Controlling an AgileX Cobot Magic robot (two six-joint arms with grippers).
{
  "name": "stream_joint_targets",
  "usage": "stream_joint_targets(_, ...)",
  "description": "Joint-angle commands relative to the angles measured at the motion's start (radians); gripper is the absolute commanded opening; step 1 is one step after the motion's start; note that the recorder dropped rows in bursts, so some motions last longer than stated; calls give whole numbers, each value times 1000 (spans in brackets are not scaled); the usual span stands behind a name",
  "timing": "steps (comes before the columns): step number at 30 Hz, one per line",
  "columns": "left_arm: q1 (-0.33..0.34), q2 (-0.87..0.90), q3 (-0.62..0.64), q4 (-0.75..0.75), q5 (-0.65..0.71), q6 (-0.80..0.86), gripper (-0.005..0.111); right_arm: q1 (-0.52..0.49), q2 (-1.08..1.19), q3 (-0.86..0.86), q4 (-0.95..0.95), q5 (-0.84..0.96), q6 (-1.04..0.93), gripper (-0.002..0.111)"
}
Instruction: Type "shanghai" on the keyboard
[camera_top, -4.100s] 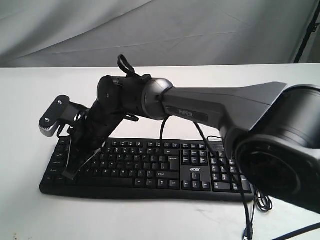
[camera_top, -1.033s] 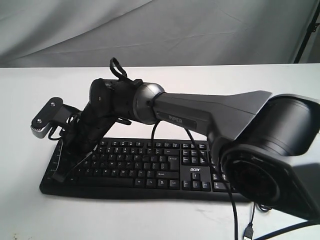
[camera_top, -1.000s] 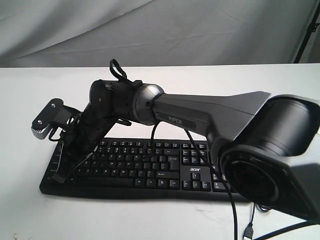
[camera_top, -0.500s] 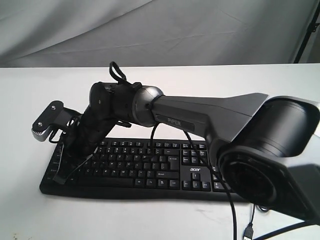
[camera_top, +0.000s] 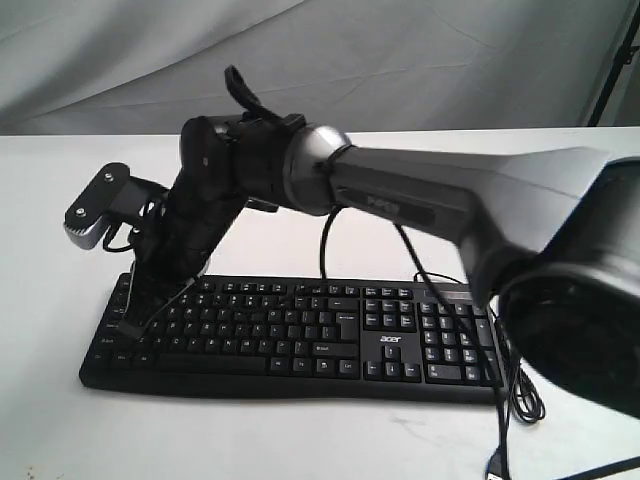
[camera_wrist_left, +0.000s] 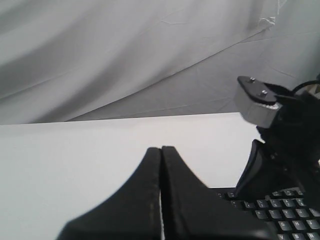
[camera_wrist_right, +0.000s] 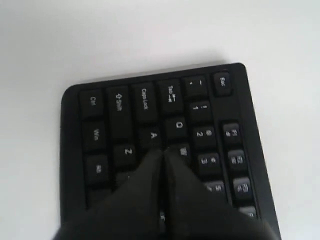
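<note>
Off the left end of the wide black plastic keyboard with white legends (camera_top: 300, 335), the left gripper (camera_wrist_left: 161, 150) hangs above the white bench (camera_wrist_left: 75, 165). Its two black fingers are pressed flat together, with nothing between them. Over the keyboard's left end the right gripper (camera_wrist_right: 163, 152) points down from a long grey-and-black arm (camera_top: 450, 200) that reaches across the keys. Its fingers are also closed on nothing, and its tips sit between the A and W keys; whether they touch a key cannot be told. The keyboard lies flat on the bench. Its white "acer" logo (camera_top: 390, 340) is just left of the number pad (camera_top: 455, 345), and beyond the right end a thin black cable (camera_top: 525, 400) loops on the bench.
</note>
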Motion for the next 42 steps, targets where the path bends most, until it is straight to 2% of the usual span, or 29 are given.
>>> stream_joint_targets(1, -6, -2, 2, 0, -6, -3, 0, -23, -102, 189, -19, -59, 22, 0)
stream_joint_targets(6, -6, -2, 2, 0, -6, -3, 0, -39, -216, 431, 13, -208, 22, 0)
stream_joint_targets(10, -6, -2, 2, 0, -6, -3, 0, -41, -254, 531, 27, -280, 22, 0)
stream_joint_targets(42, -6, -2, 2, 0, -6, -3, 0, -39, -187, 544, 103, -301, -38, 0)
